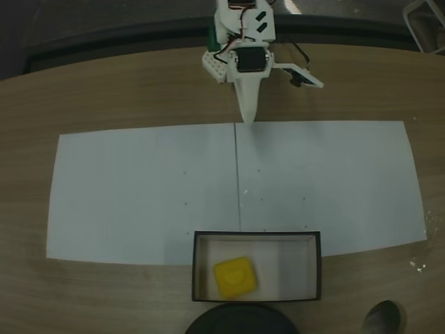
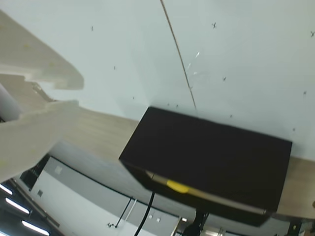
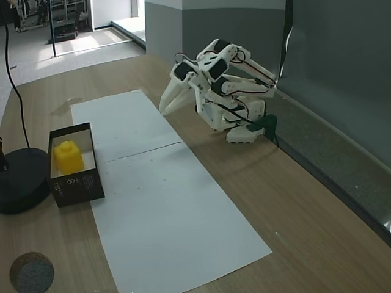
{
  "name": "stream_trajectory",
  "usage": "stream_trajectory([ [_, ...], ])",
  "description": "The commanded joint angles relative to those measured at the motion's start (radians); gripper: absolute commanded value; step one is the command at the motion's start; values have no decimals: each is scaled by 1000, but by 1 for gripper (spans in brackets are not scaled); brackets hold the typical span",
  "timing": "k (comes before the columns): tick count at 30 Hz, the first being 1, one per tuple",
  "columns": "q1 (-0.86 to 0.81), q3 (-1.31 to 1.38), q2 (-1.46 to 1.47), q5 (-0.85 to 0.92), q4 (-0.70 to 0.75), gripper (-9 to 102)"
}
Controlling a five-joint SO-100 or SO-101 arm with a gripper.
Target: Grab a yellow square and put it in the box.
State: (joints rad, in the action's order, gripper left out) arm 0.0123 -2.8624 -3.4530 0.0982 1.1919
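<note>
Yellow square [image 1: 235,277] lies inside the box [image 1: 314,240], left of its middle in a fixed view; the box sits at the white paper sheets' [image 1: 139,195] near edge. Arm folded back at the counter's [image 1: 104,97] far side, claw [image 1: 248,115] together, empty, well apart from the box.

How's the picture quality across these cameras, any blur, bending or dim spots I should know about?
In a fixed view from above, the corners darken and the table edge bows, so the lens distorts. In the wrist view the tool is a pale, out-of-focus blur up close, and the box reads nearly black. In a fixed view from the side, lighting is even and the yellow square looks sharp.
</note>
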Motion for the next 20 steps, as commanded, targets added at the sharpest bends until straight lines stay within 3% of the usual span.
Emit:
stream_trajectory([
  [1, -3, -28, -23, -92, -17, 0],
  [4, -8, -72, -23, -219, -12, 0],
  [12, -3, -138, -23, -184, 100, 0],
  [20, -3, -138, -23, -189, 100, 0],
])
